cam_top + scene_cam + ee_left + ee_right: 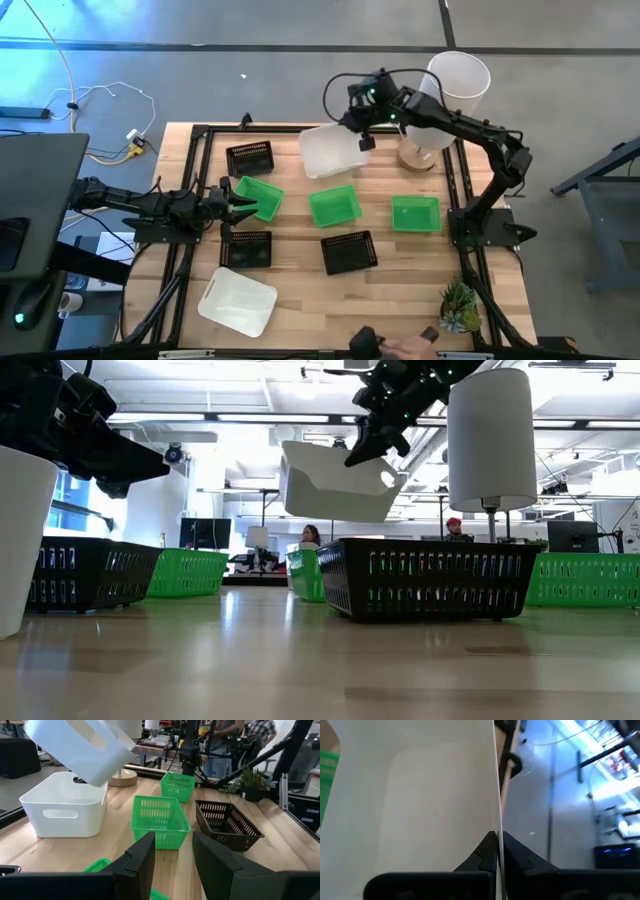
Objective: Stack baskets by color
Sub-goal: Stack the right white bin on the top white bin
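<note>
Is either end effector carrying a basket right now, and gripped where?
Right end effector pinches a white basket by its side wall, lifted off the table. Left end effector holds nothing.

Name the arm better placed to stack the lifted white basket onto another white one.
Right: the right gripper is shut on the white basket's rim, holding it in the air, while the left gripper sits by a green basket.

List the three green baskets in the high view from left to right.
Green basket by the left pincer → middle green basket → right green basket.
</note>
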